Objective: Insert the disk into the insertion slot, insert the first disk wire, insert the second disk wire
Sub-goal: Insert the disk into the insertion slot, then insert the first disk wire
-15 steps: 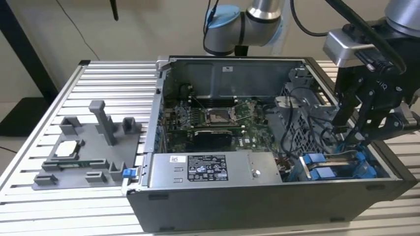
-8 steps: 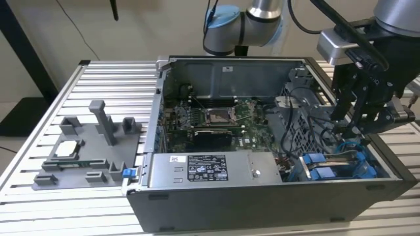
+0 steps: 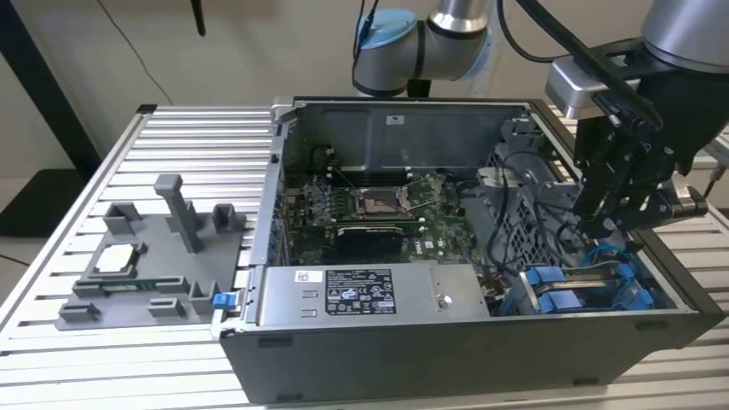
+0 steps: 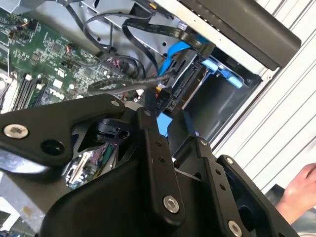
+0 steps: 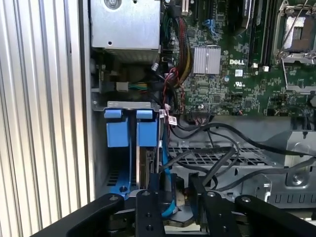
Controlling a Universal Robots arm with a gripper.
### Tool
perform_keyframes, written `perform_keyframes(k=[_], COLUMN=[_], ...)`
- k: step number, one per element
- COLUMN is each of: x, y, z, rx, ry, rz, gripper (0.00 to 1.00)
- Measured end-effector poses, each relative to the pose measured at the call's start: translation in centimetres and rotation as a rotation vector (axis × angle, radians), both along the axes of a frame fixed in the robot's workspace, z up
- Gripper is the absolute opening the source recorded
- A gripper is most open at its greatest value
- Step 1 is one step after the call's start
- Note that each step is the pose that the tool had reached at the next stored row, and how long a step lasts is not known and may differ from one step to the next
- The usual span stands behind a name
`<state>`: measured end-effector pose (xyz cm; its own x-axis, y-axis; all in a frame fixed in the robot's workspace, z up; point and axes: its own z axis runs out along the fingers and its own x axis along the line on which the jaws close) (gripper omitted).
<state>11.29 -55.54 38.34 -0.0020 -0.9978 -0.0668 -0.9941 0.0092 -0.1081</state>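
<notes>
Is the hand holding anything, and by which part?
No, nothing: the hand sits over a blue wire at the insertion slot, fingers open.

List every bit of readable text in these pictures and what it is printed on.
White label on the grey power supply box: print too small to read.
Green circuit board: a white brand logo, plus tiny markings too small to read.

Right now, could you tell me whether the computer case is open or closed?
Open: the computer case has its side uncovered, motherboard exposed.
</notes>
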Motion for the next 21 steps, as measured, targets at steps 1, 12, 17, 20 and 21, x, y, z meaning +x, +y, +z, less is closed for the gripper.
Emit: perform_keyframes(k=[1,12,17,20,21], x=[0.01,0.16,0.15,0.16,0.16], y=[-0.01,-0.02,-0.02,-0.02,-0.02], z=[-0.01,-0.13,-0.2,-0.21,-0.21], rx=[0.001,0.0052,0.0062,0.0064,0.0064], ry=[-0.0003,-0.0092,-0.012,-0.012,-0.012], rz=[0.0,0.0,0.0,-0.001,-0.001], gripper=[1.0,1.0,1.0,1.0,1.0])
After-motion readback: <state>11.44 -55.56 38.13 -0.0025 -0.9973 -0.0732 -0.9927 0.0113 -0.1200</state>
